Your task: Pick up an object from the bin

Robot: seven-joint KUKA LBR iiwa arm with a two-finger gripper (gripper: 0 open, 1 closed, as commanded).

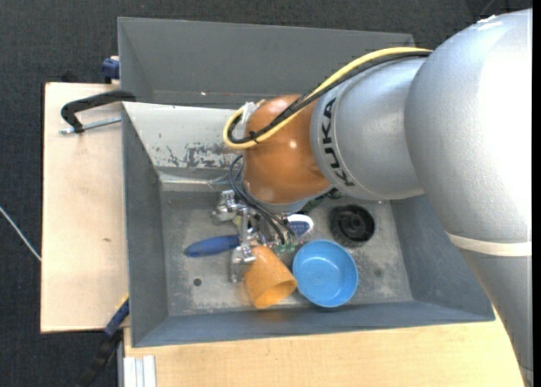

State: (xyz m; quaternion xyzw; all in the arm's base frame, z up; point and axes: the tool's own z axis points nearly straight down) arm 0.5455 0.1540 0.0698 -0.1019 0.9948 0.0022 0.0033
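1 camera looks down obliquely into the bin (140, 233).

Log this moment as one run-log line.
gripper: down at centre of bin floor | nearest: orange cup, blue stick-shaped piece | beside: blue bowl, black round part | held: nothing visible

The silver arm (448, 123) was recorded reaching in from the right, with its broad link on the right side. The orange wrist cover (283, 161) was angled down and leftward at mid-scene. A yellow cable (363, 62) was looped along its far side. The metal gripper (243, 237) was noted just beneath the cover, on its near-left side.
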